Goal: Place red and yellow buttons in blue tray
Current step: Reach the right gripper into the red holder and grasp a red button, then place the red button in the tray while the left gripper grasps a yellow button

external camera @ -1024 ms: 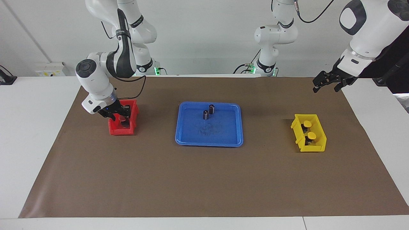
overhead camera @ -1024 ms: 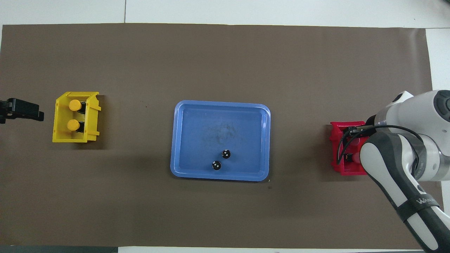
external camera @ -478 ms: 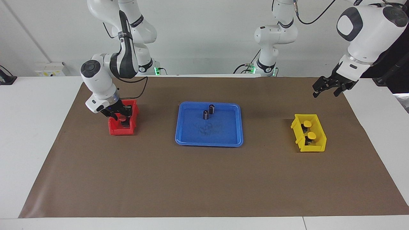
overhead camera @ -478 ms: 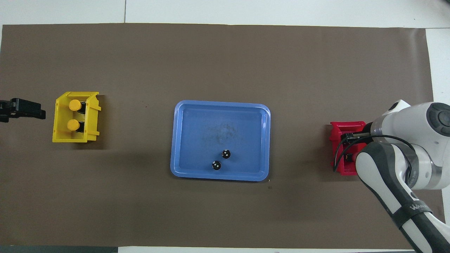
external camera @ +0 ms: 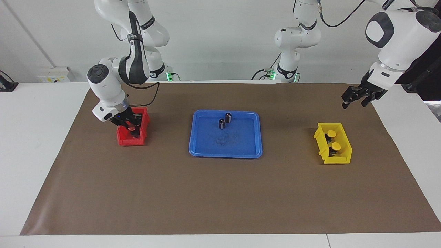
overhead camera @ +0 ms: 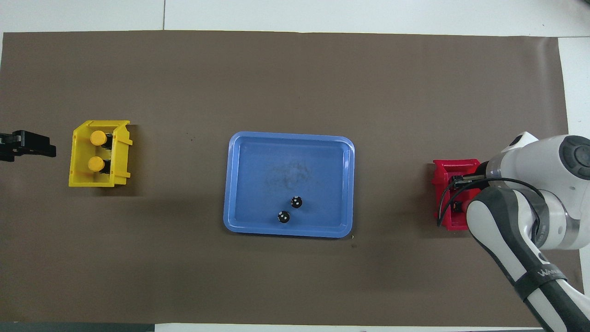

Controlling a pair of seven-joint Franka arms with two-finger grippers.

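Observation:
The blue tray (external camera: 225, 151) (overhead camera: 286, 157) lies mid-table and holds no buttons. Two yellow buttons (external camera: 331, 133) (external camera: 336, 146) stand in the yellow bin (external camera: 344, 159); they also show in the overhead view (overhead camera: 98, 137) (overhead camera: 95, 163). My right gripper (external camera: 132, 128) is down in the red bin (external camera: 131, 141), right at a red button's cap (external camera: 132, 127) (overhead camera: 465, 205). The second red button is hidden. My left gripper (external camera: 354, 102) (overhead camera: 34, 148) is open and empty in the air, beside the yellow bin at the mat's edge.
Two small capless black cylinders (external camera: 228, 117) (external camera: 222, 123) stand in the tray, on its side nearer the robots. The yellow bin (overhead camera: 76, 177) is toward the left arm's end, the red bin (overhead camera: 449, 223) toward the right arm's end. A brown mat (external camera: 220, 193) covers the table.
My right arm has shifted a little over the red bin, its gripper staying at the red button. My left gripper has come down slightly. Tray, bins and yellow buttons have not moved.

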